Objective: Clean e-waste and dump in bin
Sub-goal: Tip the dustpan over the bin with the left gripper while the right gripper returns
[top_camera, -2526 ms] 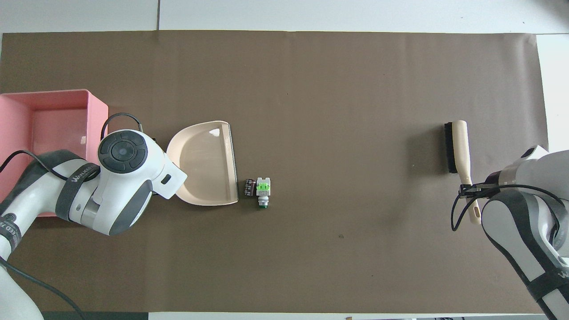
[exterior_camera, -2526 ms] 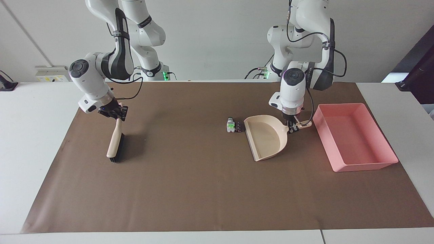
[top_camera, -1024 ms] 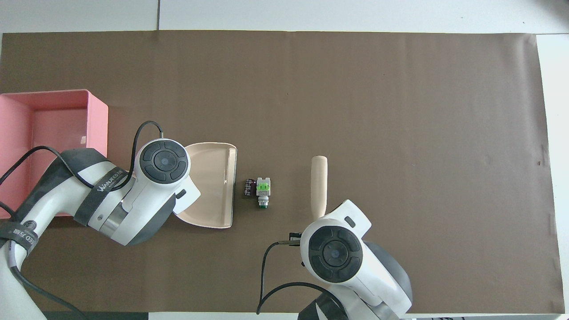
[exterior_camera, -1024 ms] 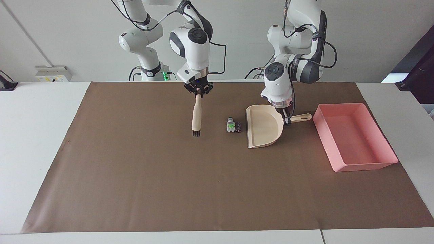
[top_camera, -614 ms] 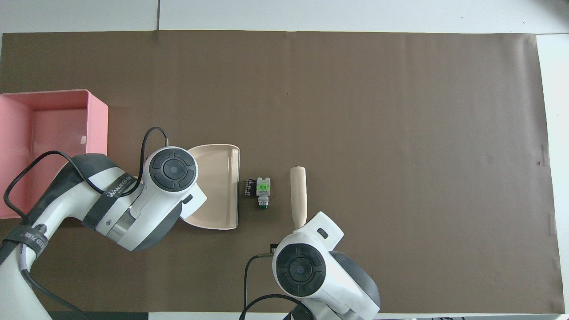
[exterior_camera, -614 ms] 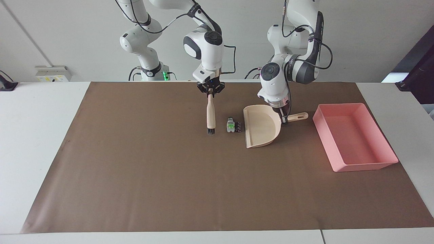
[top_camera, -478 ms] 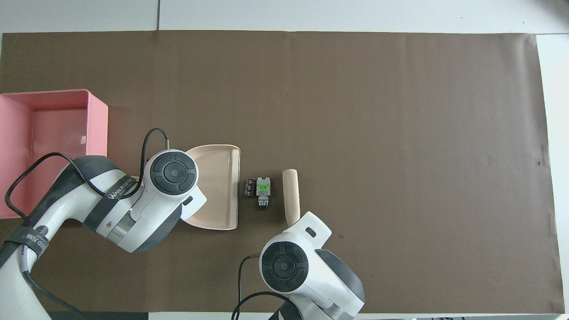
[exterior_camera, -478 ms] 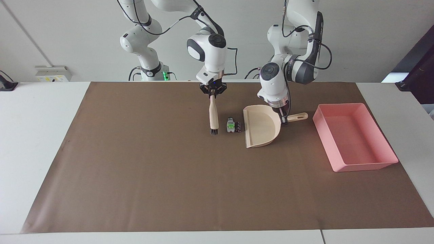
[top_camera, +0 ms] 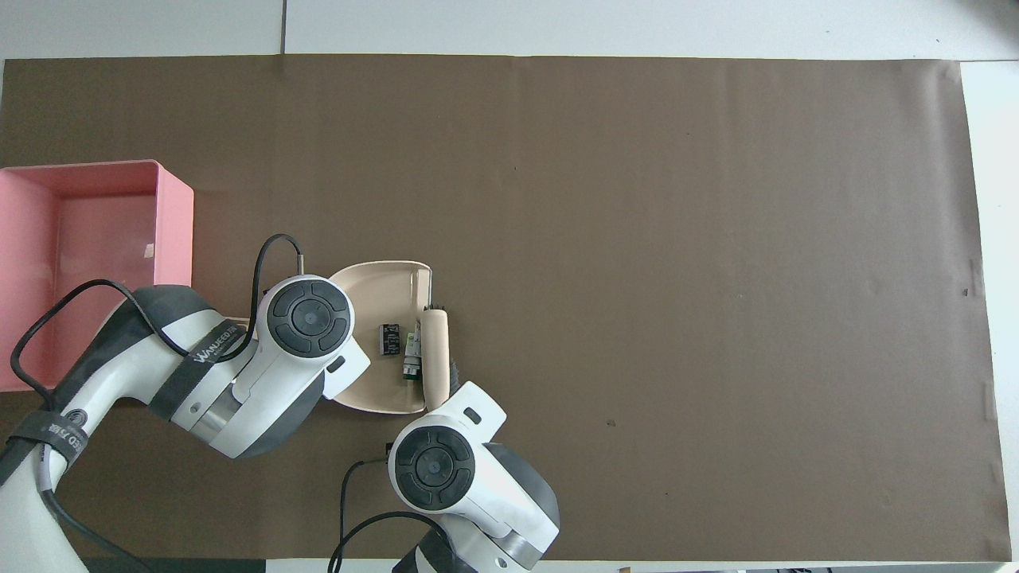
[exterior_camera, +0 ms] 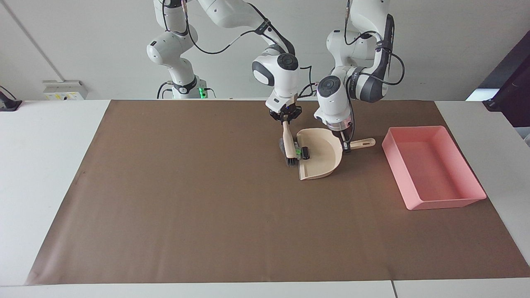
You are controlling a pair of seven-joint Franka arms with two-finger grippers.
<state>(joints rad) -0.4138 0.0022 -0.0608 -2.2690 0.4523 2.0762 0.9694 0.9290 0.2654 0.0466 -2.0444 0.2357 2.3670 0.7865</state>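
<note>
The e-waste lies inside the beige dustpan (exterior_camera: 324,162) (top_camera: 380,294): the small black block (exterior_camera: 305,153) (top_camera: 389,340) on its floor, and the whitish-grey block with the green patch (exterior_camera: 297,150) (top_camera: 411,355) by its open lip. A beige brush (exterior_camera: 287,138) (top_camera: 434,350) stands tilted at that lip, bristles down against the grey block. My right gripper (exterior_camera: 285,117) is shut on the top of the brush handle. My left gripper (exterior_camera: 347,145) is shut on the dustpan's handle (exterior_camera: 365,143). The pink bin (exterior_camera: 432,169) (top_camera: 95,231) sits beside the dustpan, toward the left arm's end.
A brown paper mat (exterior_camera: 207,207) covers most of the white table. The two arms' wrists stand close together over the dustpan. In the overhead view both wrists hide their own grippers.
My right gripper swept the brush toward the dustpan and pushed both e-waste bits from the mat into it. The dustpan and left gripper barely shifted.
</note>
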